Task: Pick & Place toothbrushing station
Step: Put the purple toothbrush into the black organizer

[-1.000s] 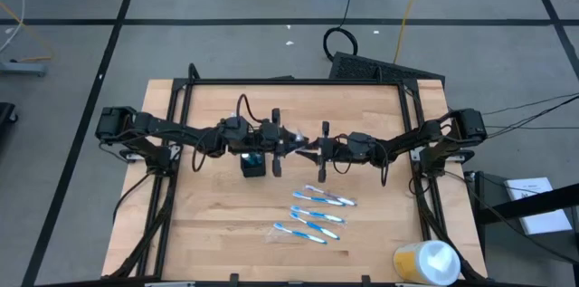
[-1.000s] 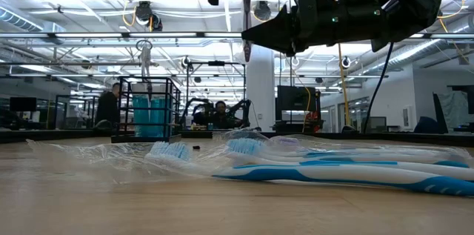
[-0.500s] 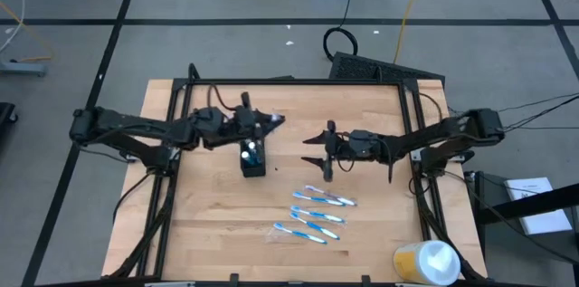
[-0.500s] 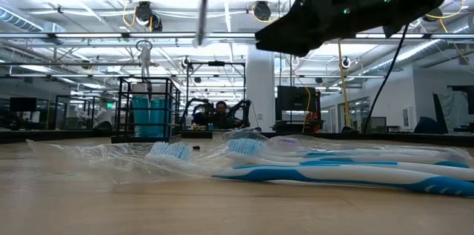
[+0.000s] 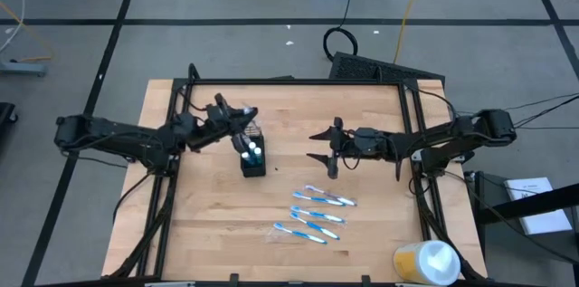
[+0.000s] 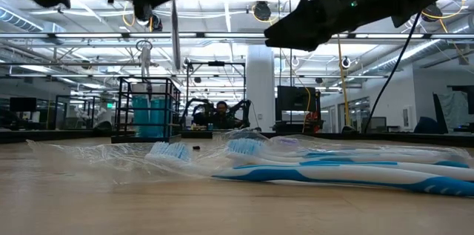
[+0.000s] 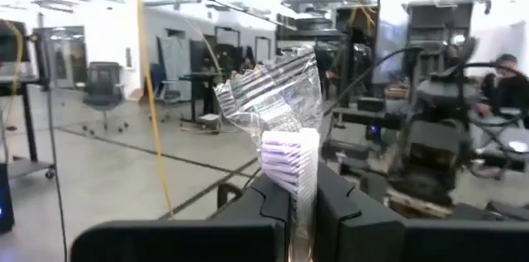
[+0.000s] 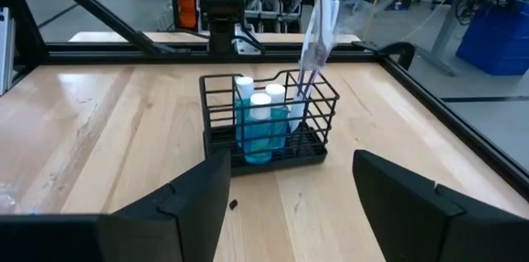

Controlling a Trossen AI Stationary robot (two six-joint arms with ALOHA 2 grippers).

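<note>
You have two matte black jointed arms, the left arm (image 5: 118, 133) and right arm (image 5: 443, 138), each slim, with dark cables looped along the links. Each ends in blocky black fingers (image 8: 413, 204) with angular, faceted faces.

Your holder (image 5: 253, 161) stands left of the desk (image 5: 362, 233) centre, tubes (image 8: 258, 117) upright inside it. Your left gripper (image 5: 246, 115) sits just behind the holder, toward the desk's far edge, clamping a wrapped brush (image 8: 316, 22) whose lower end hangs higher than the holder. Your right gripper (image 5: 324, 147) hangs right of the holder, well apart. Several brushes (image 5: 315, 214) lie in a row nearer the front edge. A round container (image 5: 425, 261) sits at the front right corner.
</note>
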